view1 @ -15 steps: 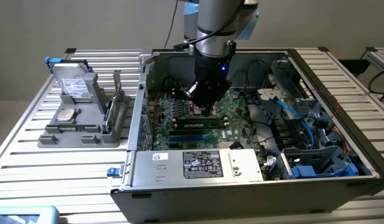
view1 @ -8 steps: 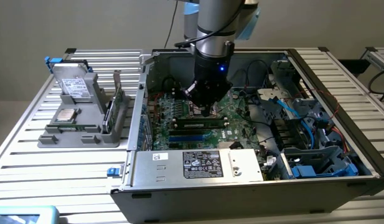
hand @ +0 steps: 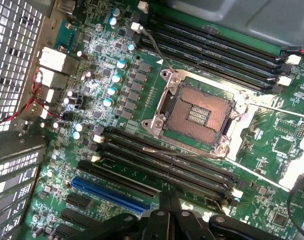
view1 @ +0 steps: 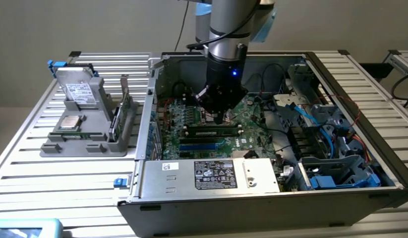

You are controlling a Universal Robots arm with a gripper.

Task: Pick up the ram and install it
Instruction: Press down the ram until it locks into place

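Exterior view: black gripper [view1: 219, 119] on the silver-grey arm sits inside the open grey metal PC case [view1: 336, 79], fingers pressed together, tip just above a thin green ram stick w/ dark chips [view1: 213, 132] seated in a slot on the green motherboard [view1: 190, 124]. Case walls close on all sides; blue and black cables [view1: 303, 119] crowd the exterior view's right. Grey parts holder [view1: 81, 144] stands outside the case, at the exterior view's left, on the slatted table [view1: 31, 163].

Wrist view: closed black gripper [hand: 168, 200] cut off at frame edge, nothing pinched. Empty square CPU socket [hand: 197, 115], long black memory slots [hand: 167, 160], blue slot [hand: 109, 195] clear; ram hidden here.
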